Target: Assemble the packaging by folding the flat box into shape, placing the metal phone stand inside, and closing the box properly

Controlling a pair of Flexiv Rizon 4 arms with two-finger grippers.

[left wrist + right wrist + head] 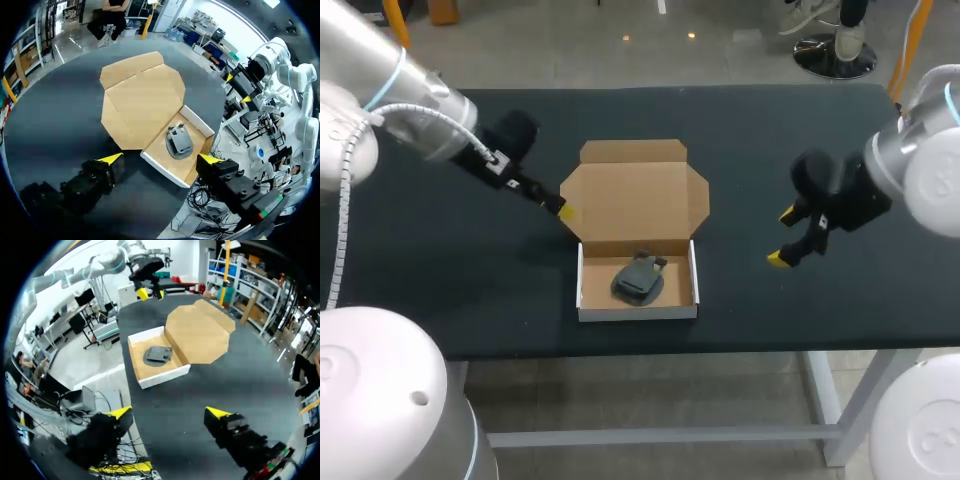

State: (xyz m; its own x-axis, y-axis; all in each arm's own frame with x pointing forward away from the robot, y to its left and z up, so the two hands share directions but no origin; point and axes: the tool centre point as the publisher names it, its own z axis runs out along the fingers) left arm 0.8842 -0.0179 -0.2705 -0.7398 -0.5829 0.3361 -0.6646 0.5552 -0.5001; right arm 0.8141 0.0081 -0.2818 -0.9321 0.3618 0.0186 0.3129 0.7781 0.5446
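A cardboard box [587, 290] sits on the black table, its tray folded up with white outer walls and its lid [635, 195] lying open and flat behind it. The grey metal phone stand [639, 278] rests inside the tray. My left gripper [558, 206] is open at the lid's left edge, its yellow tips in the air clear of the cardboard. My right gripper [787, 236] is open above the table, well to the right of the box. The left wrist view shows the box [155, 162] and stand [179, 142] ahead of the left gripper [160, 159]. In the right wrist view the box [165, 376] and stand [158, 354] lie far ahead of the right gripper [169, 413].
The black table [470, 280] holds nothing else. Its front edge runs just below the box tray.
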